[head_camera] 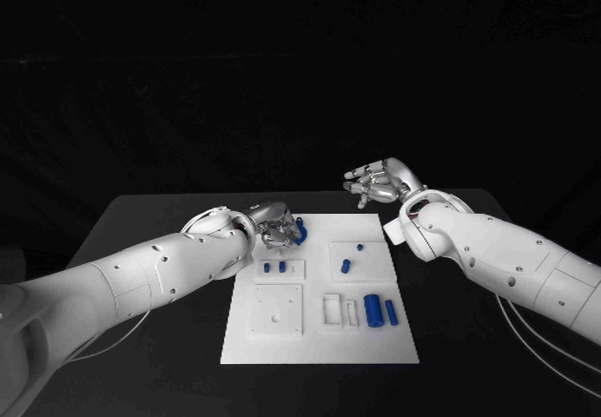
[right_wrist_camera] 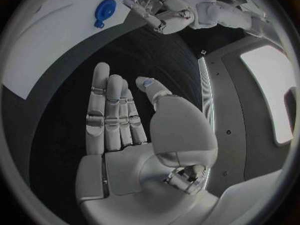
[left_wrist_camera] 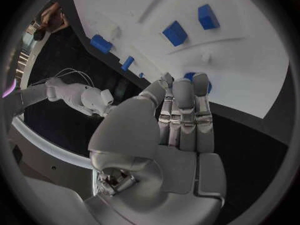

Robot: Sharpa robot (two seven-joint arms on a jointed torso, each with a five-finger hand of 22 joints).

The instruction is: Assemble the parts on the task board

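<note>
Task board [head_camera: 320, 347], a white plate, lying at the middle of the black table [head_camera: 150, 217]. Several small blue parts on it: a tall cylinder [head_camera: 372, 306] and a thinner peg [head_camera: 391, 313] toward four o'clock beside a shallow white slot [head_camera: 332, 310], two small pieces [head_camera: 275, 267] toward ten o'clock, two more toward one o'clock [head_camera: 347, 266]. Square raised plate [head_camera: 278, 309] with small holes toward seven o'clock.

Left hand [head_camera: 278, 228] over the board's eleven o'clock corner, fingertips at a small blue piece beside a round blue part [head_camera: 300, 233]; in the left wrist view, fingers [left_wrist_camera: 184, 110] held straight and close together, with a bit of blue at their tips [left_wrist_camera: 189, 76]. Whether it truly grasps the small piece, hard to tell.

Right hand [head_camera: 376, 184] raised beyond the board's one o'clock corner, over the table's far edge, holding nothing; in the right wrist view, fingers [right_wrist_camera: 109, 110] straight and released, thumb apart.

Dark room behind, nothing made out. Small shapes on the board too tiny to name.
</note>
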